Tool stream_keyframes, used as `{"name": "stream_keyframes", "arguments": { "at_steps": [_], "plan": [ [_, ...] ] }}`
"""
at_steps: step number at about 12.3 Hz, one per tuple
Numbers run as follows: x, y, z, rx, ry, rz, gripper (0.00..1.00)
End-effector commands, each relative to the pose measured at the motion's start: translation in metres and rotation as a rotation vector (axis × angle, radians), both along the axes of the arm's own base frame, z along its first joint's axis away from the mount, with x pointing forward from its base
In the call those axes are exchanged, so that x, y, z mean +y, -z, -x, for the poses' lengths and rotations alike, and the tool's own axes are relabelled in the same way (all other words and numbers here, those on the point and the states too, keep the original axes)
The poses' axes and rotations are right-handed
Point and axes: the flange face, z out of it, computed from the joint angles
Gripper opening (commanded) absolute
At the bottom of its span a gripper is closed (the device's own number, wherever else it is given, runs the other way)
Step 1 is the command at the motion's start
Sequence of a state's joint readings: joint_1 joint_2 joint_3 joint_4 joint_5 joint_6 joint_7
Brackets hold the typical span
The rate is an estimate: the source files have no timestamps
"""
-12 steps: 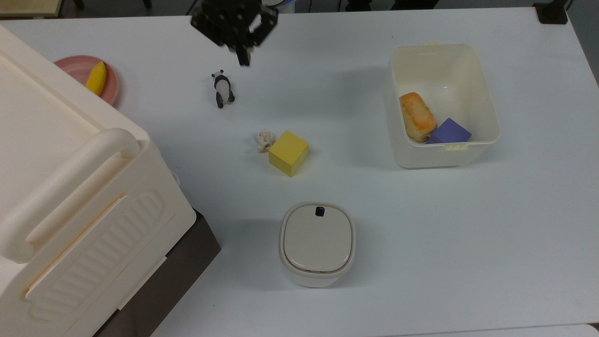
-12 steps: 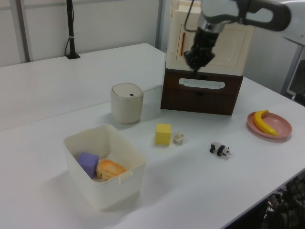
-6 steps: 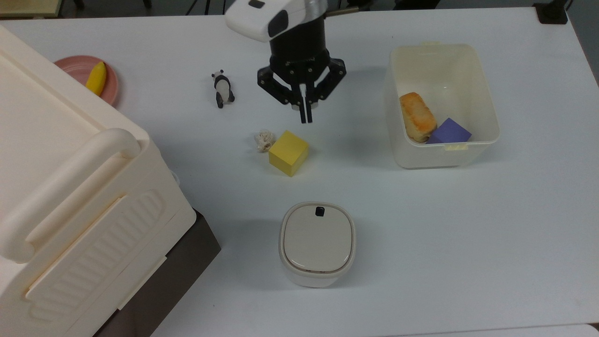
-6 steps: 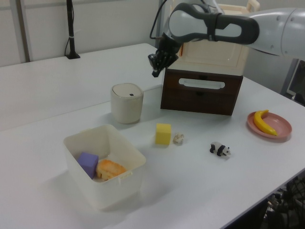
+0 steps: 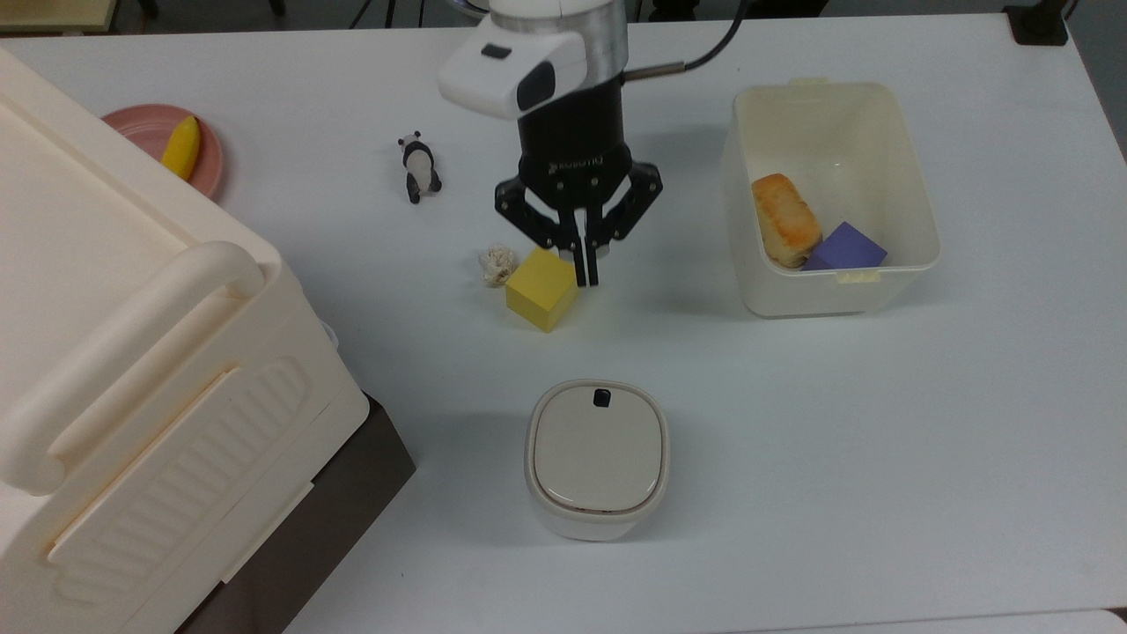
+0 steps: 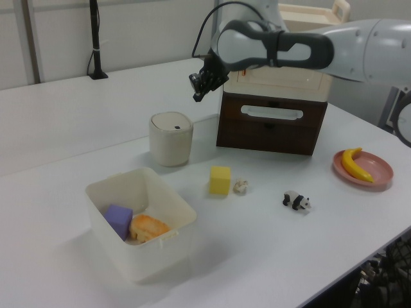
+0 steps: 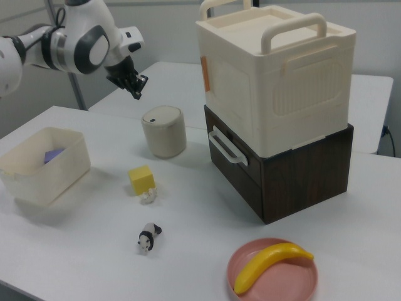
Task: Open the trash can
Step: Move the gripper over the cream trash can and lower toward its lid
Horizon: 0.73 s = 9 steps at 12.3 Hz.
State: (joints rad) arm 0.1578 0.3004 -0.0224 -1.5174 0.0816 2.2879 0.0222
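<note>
Cream-white plastic forms the trash can (image 5: pixel 597 458), standing on the white table (image 5: pixel 880 440) with its flat beige lid down and the small black button (image 5: pixel 602 398) at the rim. Its contents are hidden. Well apart, in the top view's right, the lidless white tub (image 5: pixel 916 167) holds an orange bread piece (image 5: pixel 784 218) and a purple block (image 5: pixel 845 246). A pink plate (image 5: pixel 145 128) carries a banana (image 5: pixel 181 146). Above the table hangs the gripper (image 5: pixel 585 273), jaws pressed together and holding nothing, beside a yellow cube (image 5: pixel 541 287).
</note>
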Motion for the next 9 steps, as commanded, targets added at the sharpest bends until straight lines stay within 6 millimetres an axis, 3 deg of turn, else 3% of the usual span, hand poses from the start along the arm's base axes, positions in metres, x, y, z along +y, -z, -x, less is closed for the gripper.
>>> {"name": "stream_keyframes", "arguments": {
  "at_steps": [1, 4, 7, 9],
  "plan": [
    [-0.003, 0.031, -0.023, -0.047, 0.001, 0.005, 0.07],
    [-0.001, 0.053, -0.031, -0.054, 0.0, 0.011, 0.07],
    [0.001, 0.05, -0.033, -0.088, -0.003, 0.009, 0.07],
    [0.005, 0.064, -0.038, -0.096, -0.008, 0.012, 0.07]
  ]
}}
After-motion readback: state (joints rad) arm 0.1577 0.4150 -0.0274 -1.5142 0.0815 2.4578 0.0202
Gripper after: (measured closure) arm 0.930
